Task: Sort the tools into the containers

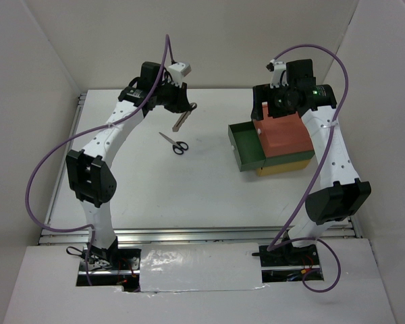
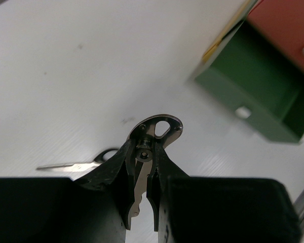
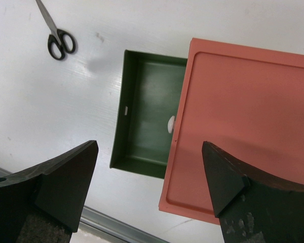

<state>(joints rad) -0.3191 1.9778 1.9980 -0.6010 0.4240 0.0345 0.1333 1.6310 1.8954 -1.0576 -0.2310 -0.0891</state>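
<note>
White table (image 1: 189, 196) (white walls (image 1: 223, 40) around): left hand (image 2: 147, 149) grips metal bar (image 2: 162, 125), right hand (image 3: 149, 146) released.

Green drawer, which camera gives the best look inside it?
The right wrist view: it looks straight down into the pulled-out green drawer, showing its floor and walls, partly covered by the red box. The top external view shows it small; the left wrist view shows it blurred, at an angle.

Metal tool held aloft; scissors (image 1: 175, 143) lie flat; green drawer (image 1: 245, 147) open.
</note>
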